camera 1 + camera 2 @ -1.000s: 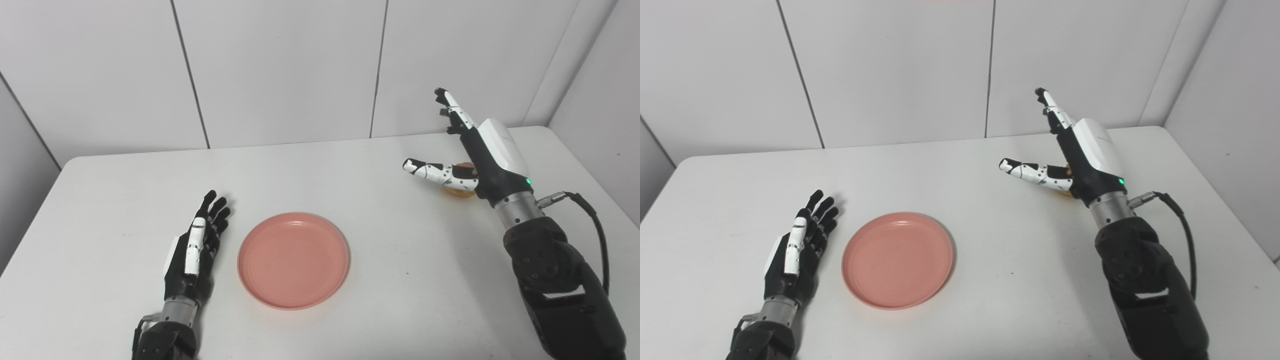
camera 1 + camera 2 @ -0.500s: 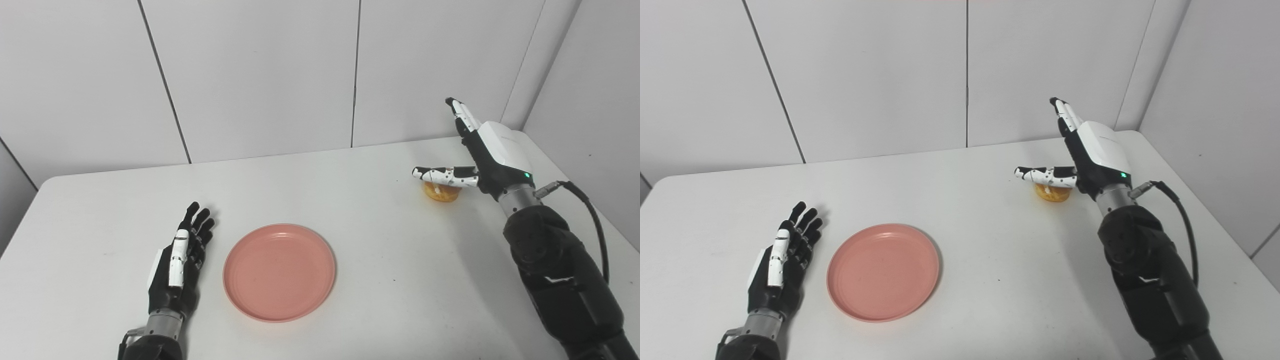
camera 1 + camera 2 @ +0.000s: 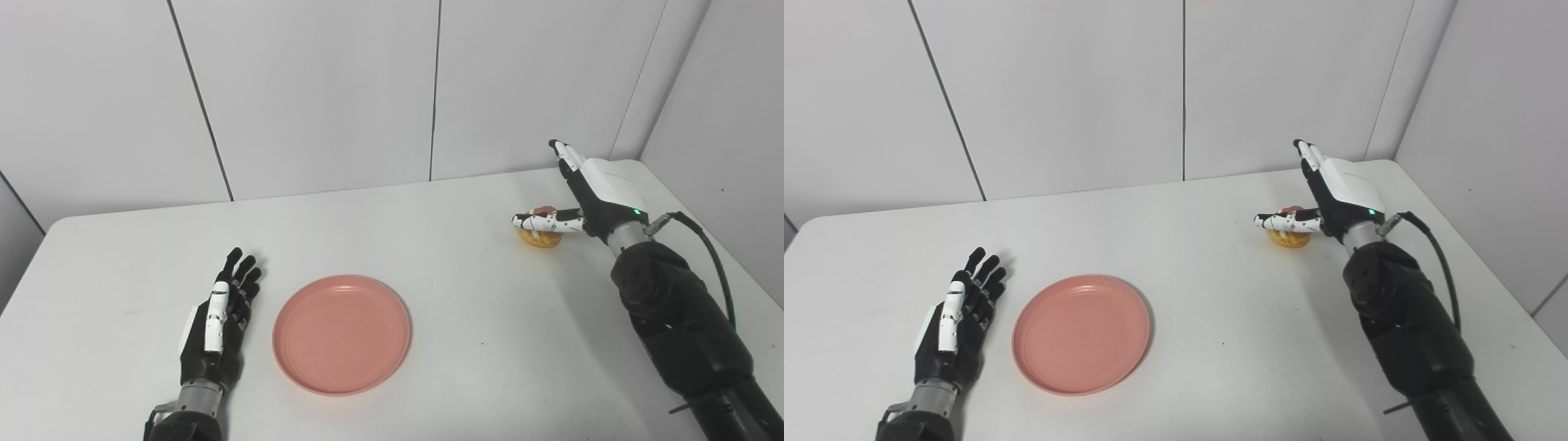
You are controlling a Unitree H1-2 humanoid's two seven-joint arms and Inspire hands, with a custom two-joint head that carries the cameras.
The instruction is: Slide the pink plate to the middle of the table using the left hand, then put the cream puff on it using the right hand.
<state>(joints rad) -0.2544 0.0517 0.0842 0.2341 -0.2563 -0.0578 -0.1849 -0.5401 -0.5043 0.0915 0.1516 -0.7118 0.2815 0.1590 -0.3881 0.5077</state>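
The right hand point(image 3: 591, 193) spreads its fingers wide over the cream puff point(image 3: 540, 236) at centre right, holding nothing — the left hand point(image 3: 217, 324), fingers likewise apart, lies beside the pink plate point(image 3: 341, 333) at lower centre.

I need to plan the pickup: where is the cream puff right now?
The cream puff sits on the table's far right, just behind the open right hand's thumb, well away from the pink plate.

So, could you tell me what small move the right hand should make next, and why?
Probably lower the right hand around the cream puff: the hand is open, with its thumb across the puff, which sits on the table, and the pink plate is empty.
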